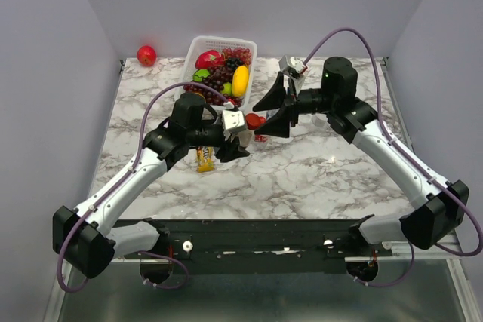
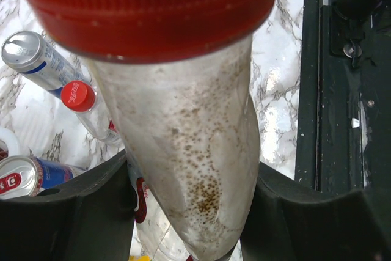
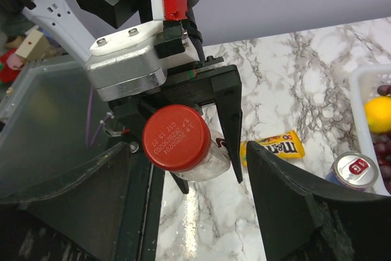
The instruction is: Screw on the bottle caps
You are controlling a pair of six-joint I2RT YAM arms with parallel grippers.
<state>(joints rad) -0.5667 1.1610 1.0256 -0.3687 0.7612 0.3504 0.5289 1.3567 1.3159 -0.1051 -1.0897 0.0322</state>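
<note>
My left gripper (image 2: 189,218) is shut on a short clear bottle (image 2: 189,151) and holds it above the table. A red cap (image 2: 146,10) sits on its neck. In the top view the cap (image 1: 255,120) points toward my right gripper (image 1: 275,115). In the right wrist view the right gripper (image 3: 189,163) is open, its fingers (image 3: 287,194) spread on either side of the cap (image 3: 177,137) without touching it. A second bottle with a red cap (image 2: 78,96) stands on the table below. Part of another red-labelled bottle (image 2: 142,197) shows behind the held one.
Two silver-blue soda cans (image 2: 27,53) (image 2: 21,175) lie near the bottles. A yellow candy packet (image 1: 204,159) lies by the left gripper. A white basket (image 1: 198,44) of fruit stands at the back. A red apple (image 1: 146,55) is at the back left.
</note>
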